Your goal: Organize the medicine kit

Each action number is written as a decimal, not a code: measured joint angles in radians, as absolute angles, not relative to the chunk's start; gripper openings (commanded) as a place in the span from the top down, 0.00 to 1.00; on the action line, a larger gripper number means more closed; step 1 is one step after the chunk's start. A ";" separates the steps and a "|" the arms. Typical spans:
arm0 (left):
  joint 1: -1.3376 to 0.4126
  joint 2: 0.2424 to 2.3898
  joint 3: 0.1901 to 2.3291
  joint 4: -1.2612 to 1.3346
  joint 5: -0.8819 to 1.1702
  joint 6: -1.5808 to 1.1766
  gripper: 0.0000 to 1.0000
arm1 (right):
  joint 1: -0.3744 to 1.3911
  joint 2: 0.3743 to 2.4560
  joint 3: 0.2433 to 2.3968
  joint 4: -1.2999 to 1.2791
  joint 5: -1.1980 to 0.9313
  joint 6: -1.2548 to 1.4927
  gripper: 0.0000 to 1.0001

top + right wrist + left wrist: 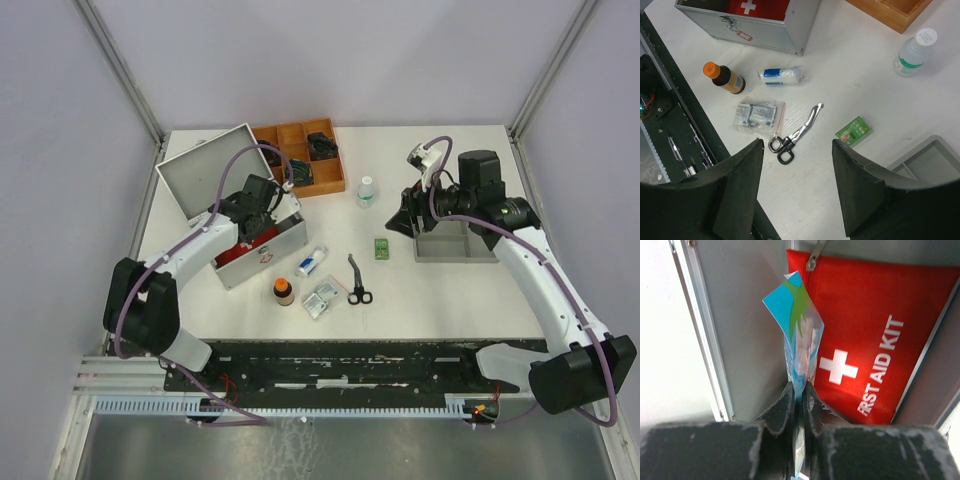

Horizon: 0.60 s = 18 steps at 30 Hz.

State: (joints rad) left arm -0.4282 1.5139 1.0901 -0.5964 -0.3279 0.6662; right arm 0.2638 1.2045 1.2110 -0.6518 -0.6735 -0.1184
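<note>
The medicine kit (pixel 270 258) stands at the left of the table, its lid (pixel 215 170) tipped back. My left gripper (pixel 262 215) reaches down into it. In the left wrist view this gripper (pixel 799 387) is shut on a thin blue and green packet (pixel 797 335), which stands upright beside a red first aid pouch (pixel 880 330) against the kit's grey inner wall (pixel 750 340). My right gripper (pixel 400 222) hangs open and empty above the table, left of the small grey tray (pixel 455 240). The right gripper (pixel 797 141) sits high up, behind and to the right of the scissors (pixel 797 132).
On the table in front of the kit lie a brown bottle with an orange cap (pixel 725 78), a blue and white bandage roll (pixel 781 75), a clear bag of packets (pixel 757 114) and a small green box (pixel 853 130). A white bottle (pixel 366 192) stands by the wooden compartment tray (pixel 305 155).
</note>
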 measured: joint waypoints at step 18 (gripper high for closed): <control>-0.430 1.423 1.043 -0.514 -0.281 0.585 0.17 | 0.260 1.206 1.164 -0.642 -0.591 -0.119 0.29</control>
